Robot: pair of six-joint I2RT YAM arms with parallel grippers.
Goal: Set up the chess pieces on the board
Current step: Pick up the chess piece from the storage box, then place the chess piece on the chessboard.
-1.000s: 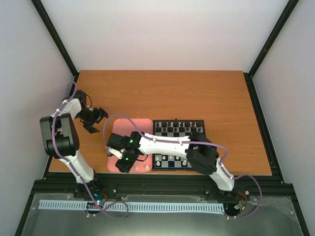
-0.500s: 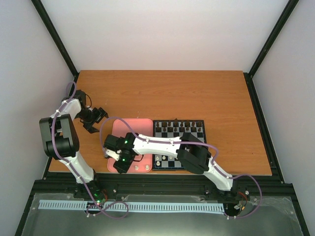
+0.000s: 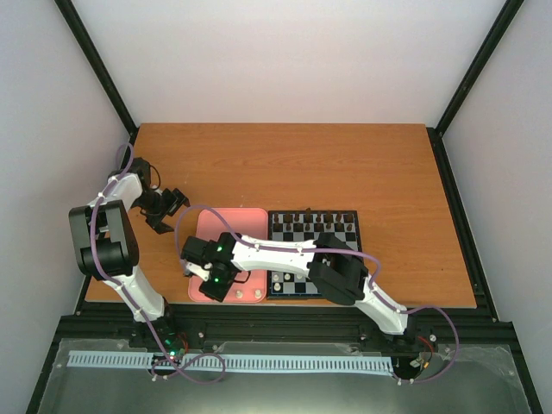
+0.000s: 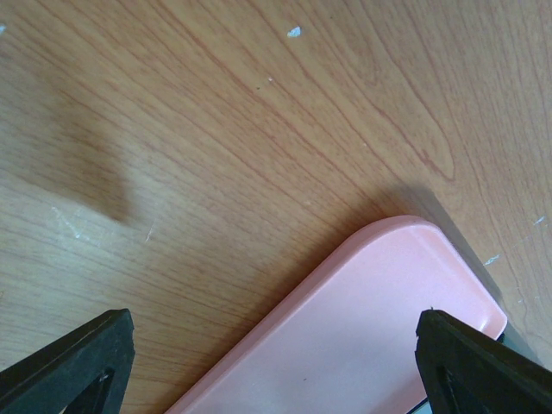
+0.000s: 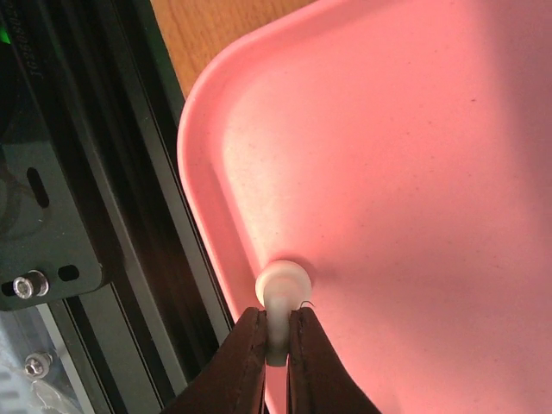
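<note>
My right gripper point(image 5: 276, 326) is shut on a cream-white chess piece point(image 5: 282, 286) that lies by the near-left corner of the pink tray point(image 5: 414, 172). From above, the right gripper point(image 3: 216, 287) reaches across the tray point(image 3: 246, 220) from the board point(image 3: 312, 212). Two more cream chess pieces point(image 3: 249, 294) sit near the tray's front edge. The board carries dark pieces along its far rows and some cream pieces point(image 3: 297, 279) in its near rows. My left gripper point(image 3: 168, 211) hangs open over the table by the tray's far-left corner point(image 4: 405, 237), holding nothing.
The black frame rail point(image 5: 95, 216) runs just beside the tray's near edge. Bare wooden table point(image 3: 285, 164) stretches beyond the tray and board.
The right gripper slid toward the tray's near-left corner and its fingers closed on the cream piece. The left arm stayed put.
</note>
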